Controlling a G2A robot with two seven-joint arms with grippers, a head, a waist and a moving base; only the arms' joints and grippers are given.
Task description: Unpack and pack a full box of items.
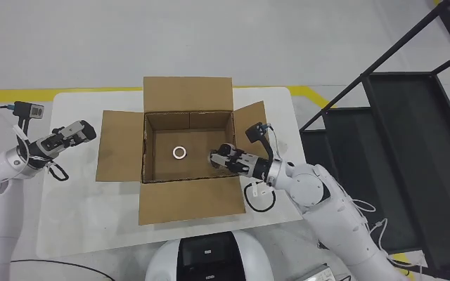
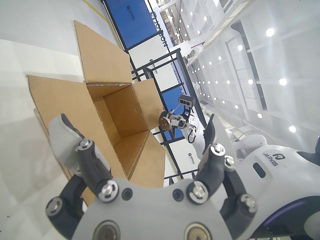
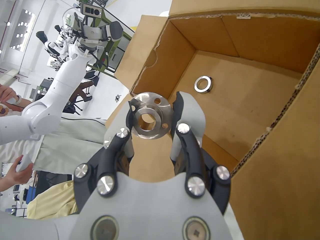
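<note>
Right tool (image 3: 155, 102) pinches a flange (image 3: 160, 113) over the box (image 1: 188, 121), probably packing; a ring (image 1: 180, 152) lies inside. Left tool (image 2: 135, 126) hangs spread. Next: let the flange go inside the box.

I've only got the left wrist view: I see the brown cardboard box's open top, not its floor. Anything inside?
Observer: One flat silver metal ring lies on the floor of the brown cardboard box, near the middle.
Operator: What is the other arm carrying?
Observer: The right gripper is shut on a round silver metal flange with a centre bore, clamped by its rim.
Operator: Where is it against the ring?
Observer: In the top view it is over the box's opening on the robot's right side, apart from the ring.
</note>
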